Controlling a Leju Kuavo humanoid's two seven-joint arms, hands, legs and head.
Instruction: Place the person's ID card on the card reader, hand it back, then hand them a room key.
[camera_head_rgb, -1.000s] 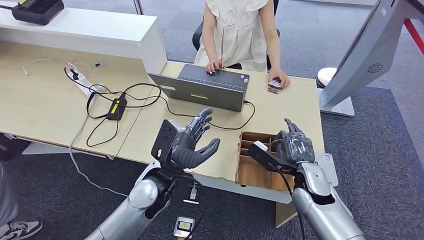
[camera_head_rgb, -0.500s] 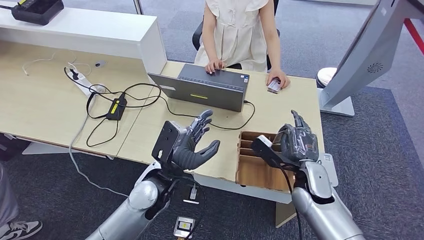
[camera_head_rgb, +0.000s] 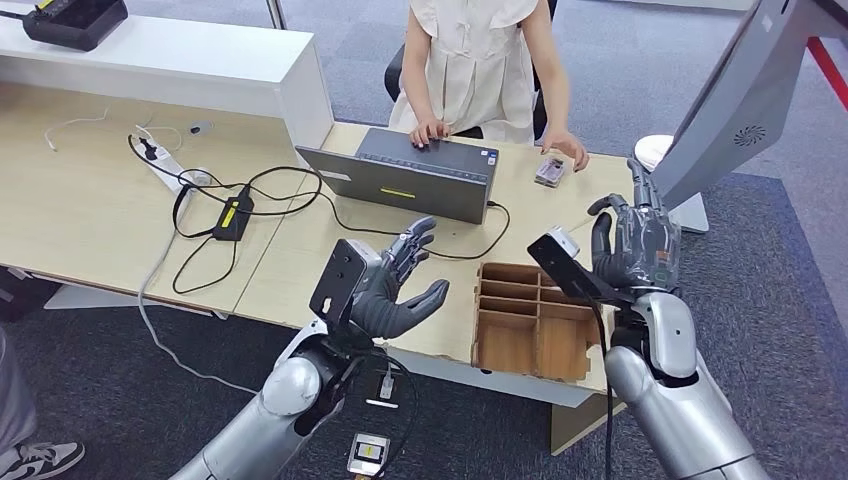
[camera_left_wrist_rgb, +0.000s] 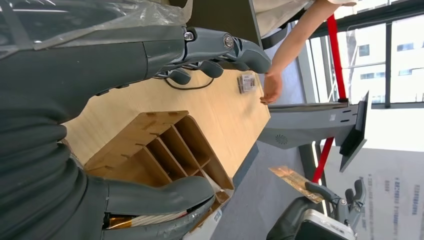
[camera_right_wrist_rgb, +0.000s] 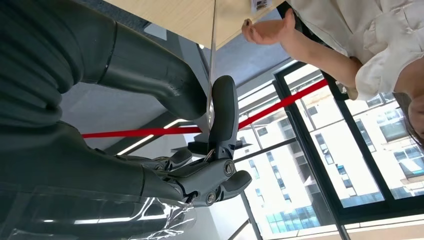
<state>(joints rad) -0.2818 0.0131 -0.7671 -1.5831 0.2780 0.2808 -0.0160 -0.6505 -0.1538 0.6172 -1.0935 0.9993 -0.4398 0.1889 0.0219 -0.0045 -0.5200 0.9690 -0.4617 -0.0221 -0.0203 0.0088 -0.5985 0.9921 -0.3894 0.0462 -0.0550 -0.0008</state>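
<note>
The ID card (camera_head_rgb: 549, 172) lies flat on the far right of the wooden desk; it also shows in the left wrist view (camera_left_wrist_rgb: 247, 82). The person's hand (camera_head_rgb: 566, 146) hovers just beyond it, off the card. My right hand (camera_head_rgb: 635, 243) is raised above the desk's right edge, short of the card, holding another thin card pinched between thumb and finger. My left hand (camera_head_rgb: 392, 283) hangs over the desk's near edge, palm up, fingers (camera_left_wrist_rgb: 220, 50) spread, empty. A grey flat device (camera_head_rgb: 415, 175) sits mid-desk under the person's other hand.
A wooden compartment box (camera_head_rgb: 530, 320) stands at the near right edge between my hands. Black cables and a power strip (camera_head_rgb: 232, 215) lie to the left. A white raised counter (camera_head_rgb: 200, 60) is at the back left, and a grey kiosk stand (camera_head_rgb: 720, 110) at the right.
My right hand has risen and moved forward and right, toward the card. The person has let go of the card and drawn their hand back. My left hand has barely moved.
</note>
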